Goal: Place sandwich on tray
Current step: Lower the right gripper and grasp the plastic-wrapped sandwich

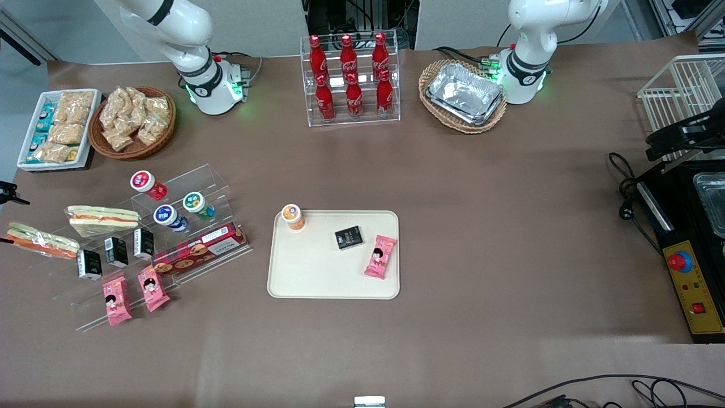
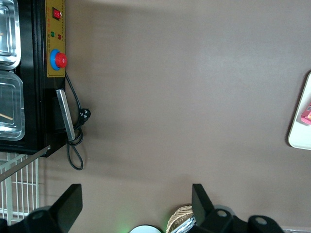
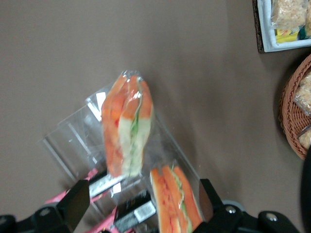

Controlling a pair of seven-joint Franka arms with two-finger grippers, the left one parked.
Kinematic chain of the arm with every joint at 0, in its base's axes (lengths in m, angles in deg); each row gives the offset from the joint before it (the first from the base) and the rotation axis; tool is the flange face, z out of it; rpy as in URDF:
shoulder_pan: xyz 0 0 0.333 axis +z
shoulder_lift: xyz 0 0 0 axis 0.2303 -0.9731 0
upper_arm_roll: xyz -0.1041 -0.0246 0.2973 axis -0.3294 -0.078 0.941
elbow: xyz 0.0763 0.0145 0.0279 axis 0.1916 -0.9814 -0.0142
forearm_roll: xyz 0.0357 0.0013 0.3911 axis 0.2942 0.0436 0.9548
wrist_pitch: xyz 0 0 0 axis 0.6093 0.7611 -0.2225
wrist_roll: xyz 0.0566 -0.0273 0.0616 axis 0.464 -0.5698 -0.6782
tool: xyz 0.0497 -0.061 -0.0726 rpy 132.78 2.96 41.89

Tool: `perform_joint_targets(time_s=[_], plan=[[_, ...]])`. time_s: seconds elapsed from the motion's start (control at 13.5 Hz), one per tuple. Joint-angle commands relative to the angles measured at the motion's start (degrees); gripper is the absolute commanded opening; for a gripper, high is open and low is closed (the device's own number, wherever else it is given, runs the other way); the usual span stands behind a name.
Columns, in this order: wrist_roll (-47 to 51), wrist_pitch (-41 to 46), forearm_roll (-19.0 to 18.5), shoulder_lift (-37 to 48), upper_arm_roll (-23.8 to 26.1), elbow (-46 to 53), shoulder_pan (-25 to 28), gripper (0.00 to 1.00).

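The sandwich [image 1: 42, 241] with the bold orange-red and green stripe lies at the working arm's end of the clear acrylic stand [image 1: 170, 226]; it also shows in the right wrist view [image 3: 127, 128]. The cream tray [image 1: 317, 272] lies mid-table, well away toward the parked arm. My gripper [image 3: 141, 208] is open and empty, hovering above the stand. The sandwich lies apart from the fingertips, not between them. The gripper is at the left edge of the front view.
A similar sandwich [image 1: 102, 220] with thicker bread lies beside it, between my fingers in the wrist view [image 3: 175, 204]. The tray holds an orange-lidded cup [image 1: 293, 217], a black packet [image 1: 348, 237] and a pink packet [image 1: 380, 256]. The stand holds cups, black cartons and pink packets.
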Motion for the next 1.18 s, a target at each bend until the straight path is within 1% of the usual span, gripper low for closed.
perform_joint_targets(time_s=[0.0, 0.15, 0.59, 0.74, 0.81, 0.89, 0.96, 1.03, 1.11], plan=[[1.5, -3.0, 0.4, -4.2, 0.3, 1.2, -2.0, 1.00], [1.9, -4.6, 1.3, -5.5, 0.3, 1.2, -3.0, 1.00], [2.1, -9.0, 1.5, -8.2, 0.3, 1.1, -3.3, 1.00], [3.1, -10.6, 1.6, -9.0, 0.3, 0.6, -3.3, 0.97], [3.2, -11.4, 1.6, -9.2, 0.3, 0.4, -3.3, 0.91], [3.1, -11.9, 1.6, -9.4, 0.4, 0.2, -3.3, 0.70], [3.1, -12.2, 1.6, -9.7, 0.4, 0.2, -3.1, 0.56], [3.1, -12.4, 1.6, -9.8, 0.4, 0.2, -3.0, 0.48], [3.1, -12.6, 1.6, -9.8, 0.4, 0.2, -3.0, 0.33]])
